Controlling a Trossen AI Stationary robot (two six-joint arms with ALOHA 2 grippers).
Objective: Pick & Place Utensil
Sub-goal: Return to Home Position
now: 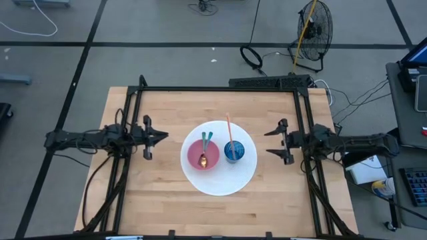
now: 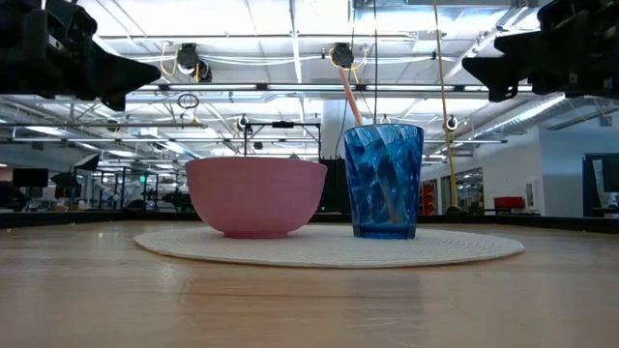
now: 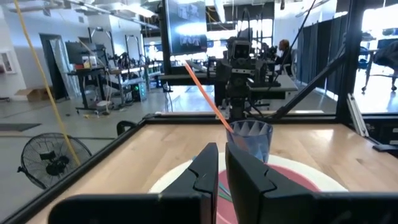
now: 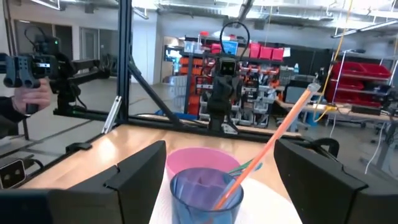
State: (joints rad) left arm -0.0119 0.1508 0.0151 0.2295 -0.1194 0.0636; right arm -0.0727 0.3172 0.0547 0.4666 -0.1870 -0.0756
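Observation:
A round white mat (image 1: 220, 184) lies on the middle of the wooden table. A pink bowl (image 1: 203, 155) stands on it, holding a brown-bowled spoon (image 1: 203, 159) and teal-handled utensils (image 1: 206, 139) that lean on its far rim. Beside it on the right stands a blue faceted cup (image 1: 234, 152) with an orange stick-like utensil (image 1: 227, 127) leaning out toward the far edge. My left gripper (image 1: 165, 137) hovers left of the mat, shut, pointing at the bowl. My right gripper (image 1: 267, 142) hovers right of the mat, partly open, facing the cup (image 4: 205, 193).
A black frame (image 1: 220, 89) runs around the table's far and side edges, with a power strip (image 1: 270, 81) behind the far rail. Bare wood lies near and far of the mat. A person's hand (image 4: 31, 93) holds a device beyond the table's near side.

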